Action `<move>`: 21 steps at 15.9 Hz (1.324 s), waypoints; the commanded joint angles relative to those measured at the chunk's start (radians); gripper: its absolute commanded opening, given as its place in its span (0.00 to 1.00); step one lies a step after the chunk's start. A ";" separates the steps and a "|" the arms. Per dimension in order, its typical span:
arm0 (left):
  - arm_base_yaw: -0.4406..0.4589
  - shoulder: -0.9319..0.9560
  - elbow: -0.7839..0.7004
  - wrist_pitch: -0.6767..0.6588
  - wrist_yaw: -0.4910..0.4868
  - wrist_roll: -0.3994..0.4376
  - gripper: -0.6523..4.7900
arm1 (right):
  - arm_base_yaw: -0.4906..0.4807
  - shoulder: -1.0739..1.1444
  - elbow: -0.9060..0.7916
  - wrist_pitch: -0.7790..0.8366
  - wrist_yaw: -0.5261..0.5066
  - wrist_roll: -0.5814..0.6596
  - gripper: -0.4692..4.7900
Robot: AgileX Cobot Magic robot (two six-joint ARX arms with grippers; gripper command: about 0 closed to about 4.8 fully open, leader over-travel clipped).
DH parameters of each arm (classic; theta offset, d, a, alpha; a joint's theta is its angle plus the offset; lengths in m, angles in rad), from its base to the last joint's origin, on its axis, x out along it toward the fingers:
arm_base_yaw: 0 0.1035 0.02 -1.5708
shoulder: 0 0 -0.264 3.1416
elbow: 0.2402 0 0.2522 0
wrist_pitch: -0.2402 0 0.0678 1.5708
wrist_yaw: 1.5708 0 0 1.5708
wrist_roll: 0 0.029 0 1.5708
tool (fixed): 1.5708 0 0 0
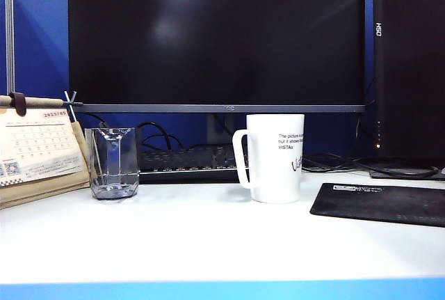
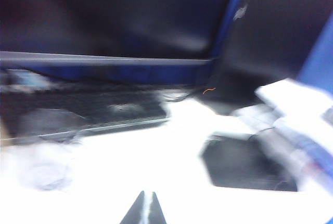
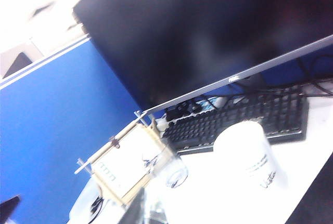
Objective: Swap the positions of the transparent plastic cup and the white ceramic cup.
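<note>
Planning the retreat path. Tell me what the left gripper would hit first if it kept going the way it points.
Judging by the blurred left wrist view, the shut left gripper points level, well above the white desk, toward the monitor. The monitor would likely come first, though depth is unclear.

Blurred view, left gripper (image 2: 146,208) jaws closed above white table (image 2: 156,161), keyboard (image 2: 88,112), monitor (image 2: 104,16)

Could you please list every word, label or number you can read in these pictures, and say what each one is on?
"VISTAs": white ceramic cup, under small print starting "The picture s…"; the rest is cut off by the curve.
Cursive black mark on the same cup: unreadable.
"2023/05": desk calendar; its date grid is too small.
"HSO", vertical: second monitor.
White label on black mouse pad: too small.
Wrist views: too blurred.
</note>
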 commanded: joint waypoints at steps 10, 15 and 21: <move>0.056 0.003 -0.264 0.240 -0.519 0.444 0.11 | 0.074 -0.002 -0.358 0.281 0.246 -0.291 0.09; 0.056 0.003 -0.264 0.111 -0.304 0.481 0.11 | 0.398 -0.002 -0.358 0.278 0.273 -0.291 0.09; 0.058 0.001 -0.263 0.064 -0.638 0.137 0.13 | 0.587 -0.002 -0.358 0.256 0.535 -0.347 0.09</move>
